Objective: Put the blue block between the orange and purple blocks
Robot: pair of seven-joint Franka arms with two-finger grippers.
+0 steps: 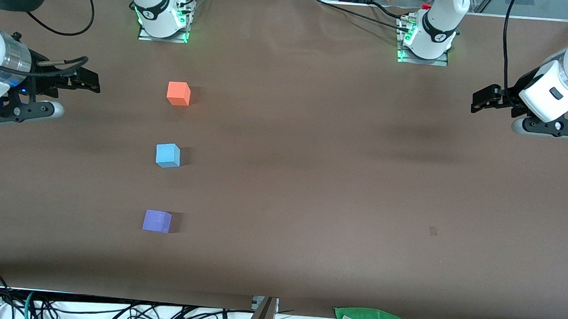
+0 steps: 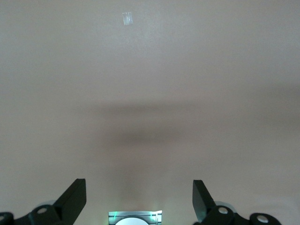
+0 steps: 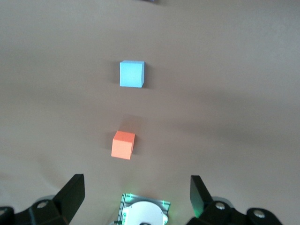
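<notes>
Blue block already sits on the surface between orange block and purple block; right pincer and left pincer released, waiting aloft, nothing left but checking

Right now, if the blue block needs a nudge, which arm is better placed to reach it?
Right. The right hand hangs open at the blocks' end of the table, with the blue block showing in its wrist view. The left hand waits open over the table's other end.
</notes>
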